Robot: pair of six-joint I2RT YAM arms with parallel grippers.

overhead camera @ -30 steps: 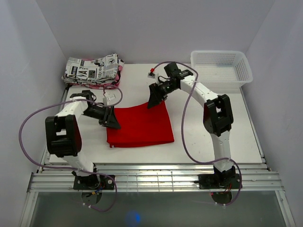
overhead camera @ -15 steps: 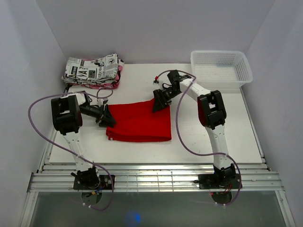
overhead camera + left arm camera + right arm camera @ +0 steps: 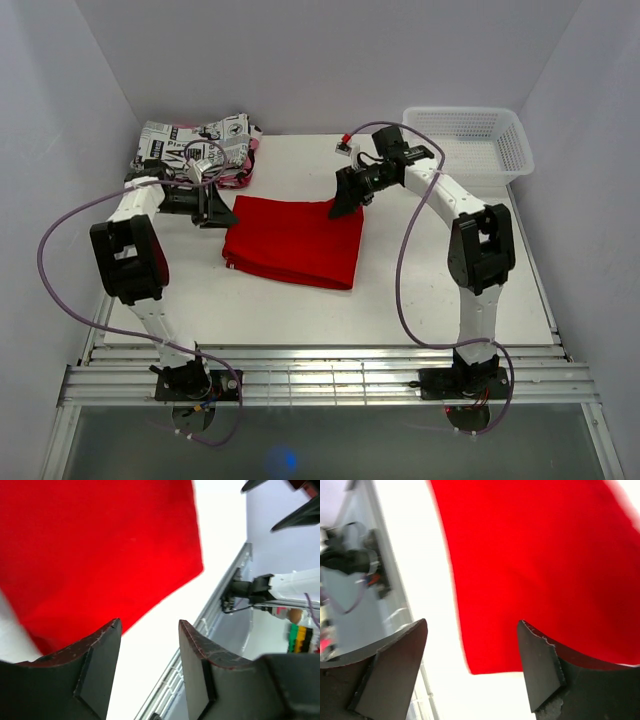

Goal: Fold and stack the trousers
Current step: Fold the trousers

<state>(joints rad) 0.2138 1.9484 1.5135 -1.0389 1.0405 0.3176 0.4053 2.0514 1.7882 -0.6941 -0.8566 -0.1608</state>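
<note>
The red trousers (image 3: 292,242) lie folded into a flat, slightly skewed rectangle in the middle of the table. My left gripper (image 3: 216,212) sits just off their far left corner, open, with only bare table between its fingers (image 3: 100,665); the trousers (image 3: 100,545) fill the view beyond the tips. My right gripper (image 3: 346,199) is at the far right corner, open. Its right finger (image 3: 540,665) overlaps the edge of the trousers (image 3: 535,555), and the gap between its jaws shows red cloth and white table, nothing pinched.
A folded black-and-white newspaper-print garment (image 3: 195,148) lies at the back left, right behind the left arm. A white mesh basket (image 3: 465,140) stands at the back right. The table's metal front rail (image 3: 320,380) runs along the near edge.
The folded trousers have slid toward the back of the table and turned a little. Both grippers moved back with their far corners. The left jaws have widened.
</note>
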